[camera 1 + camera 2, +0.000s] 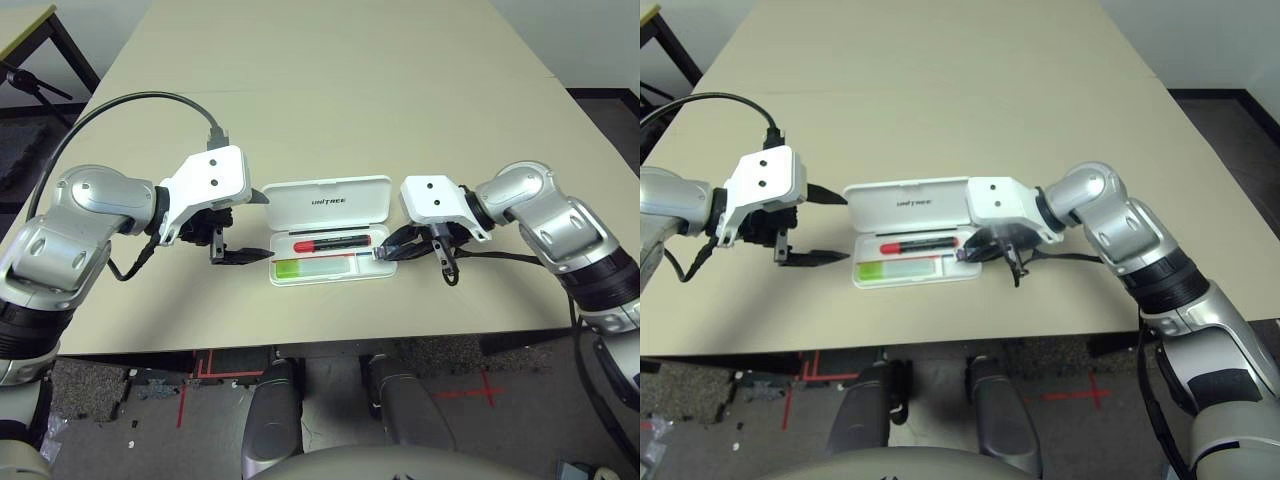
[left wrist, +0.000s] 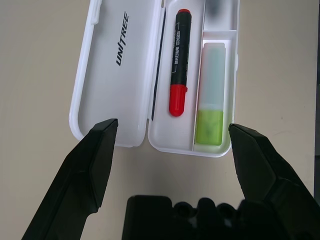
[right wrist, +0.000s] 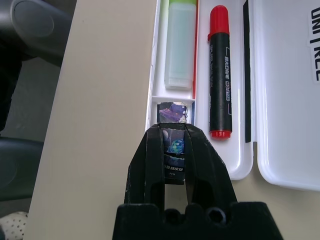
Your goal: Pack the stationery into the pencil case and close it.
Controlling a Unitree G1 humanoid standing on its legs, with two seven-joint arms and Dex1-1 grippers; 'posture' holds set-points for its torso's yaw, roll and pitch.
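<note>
Block going into the case

Right gripper (image 3: 175,150) is pinching the small dark grey-blue block (image 3: 173,111) over the open flat white plastic pencil case (image 1: 330,203) near the tabletop's front edge, beside the red marker (image 1: 333,243) and lime-green highlighter (image 1: 315,267); left gripper (image 2: 170,140) is hanging wide open.

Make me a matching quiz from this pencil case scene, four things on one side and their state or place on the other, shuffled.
Things:
1. red marker
2. lime-green highlighter
3. small dark block
4. left tool

States or places:
A. open, at the end of the pencil case
B. pinched in the right tool at the case's small end compartment
C. lying in the tray's compartment next to the open lid
D. lying in the tray's long compartment farthest from the lid

Pairs: 1-C, 2-D, 3-B, 4-A
</note>
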